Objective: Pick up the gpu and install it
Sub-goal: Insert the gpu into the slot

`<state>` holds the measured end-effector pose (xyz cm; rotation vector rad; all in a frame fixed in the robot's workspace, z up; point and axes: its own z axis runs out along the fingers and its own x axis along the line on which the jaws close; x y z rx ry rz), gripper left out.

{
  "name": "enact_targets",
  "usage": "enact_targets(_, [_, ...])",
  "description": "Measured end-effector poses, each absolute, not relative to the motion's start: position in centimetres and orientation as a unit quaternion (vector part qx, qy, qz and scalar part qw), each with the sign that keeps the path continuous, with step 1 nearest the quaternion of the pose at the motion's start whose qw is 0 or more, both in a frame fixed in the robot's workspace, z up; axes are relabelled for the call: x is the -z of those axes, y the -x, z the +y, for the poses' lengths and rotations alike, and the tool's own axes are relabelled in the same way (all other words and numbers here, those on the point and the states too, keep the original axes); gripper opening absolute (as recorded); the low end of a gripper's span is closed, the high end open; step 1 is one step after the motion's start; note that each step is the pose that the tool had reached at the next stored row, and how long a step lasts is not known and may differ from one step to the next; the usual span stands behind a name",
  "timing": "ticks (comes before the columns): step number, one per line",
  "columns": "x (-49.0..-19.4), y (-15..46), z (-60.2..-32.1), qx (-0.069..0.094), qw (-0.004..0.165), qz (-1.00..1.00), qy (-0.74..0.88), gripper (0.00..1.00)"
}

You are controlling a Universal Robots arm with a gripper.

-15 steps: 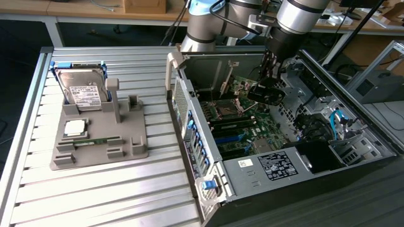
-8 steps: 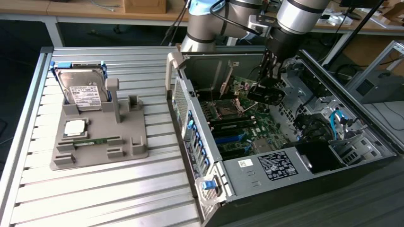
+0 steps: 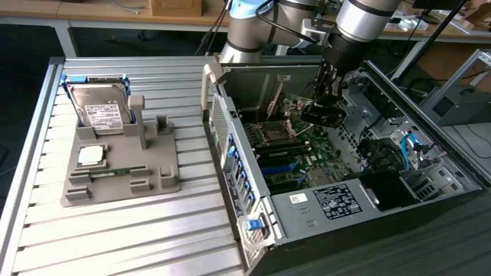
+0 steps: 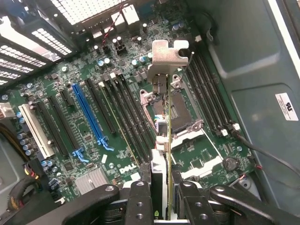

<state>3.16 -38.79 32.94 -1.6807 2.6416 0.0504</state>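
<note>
With the tool (image 4: 161, 190) clamped on the gpu (image 4: 164, 126), align the card's edge lengthwise with its slot on the motherboard (image 4: 201, 145).

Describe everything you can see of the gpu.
The gpu appears edge-on in the wrist view: a thin green card with small parts on one face and a bent silver metal bracket at its far end. It stands on edge, clamped between the gripper's black fingers, inside the open computer case, over the motherboard near the long black slots. Whether it touches the board cannot be told.
</note>
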Motion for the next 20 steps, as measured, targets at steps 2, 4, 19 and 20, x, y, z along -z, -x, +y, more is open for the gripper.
enact_targets(2, [-32.93,-3.16,-38.79,-0.016,0.005,0.842,0.539,0.27])
enact_targets(4, [-32.92,-3.16,-38.79,-0.016,0.005,0.840,0.542,0.27])
enact_targets(19, [-32.87,-3.16,-38.79,-0.016,0.005,0.828,0.560,0.27])
enact_targets(20, [-32.86,-3.16,-38.79,-0.016,0.005,0.828,0.561,0.27])
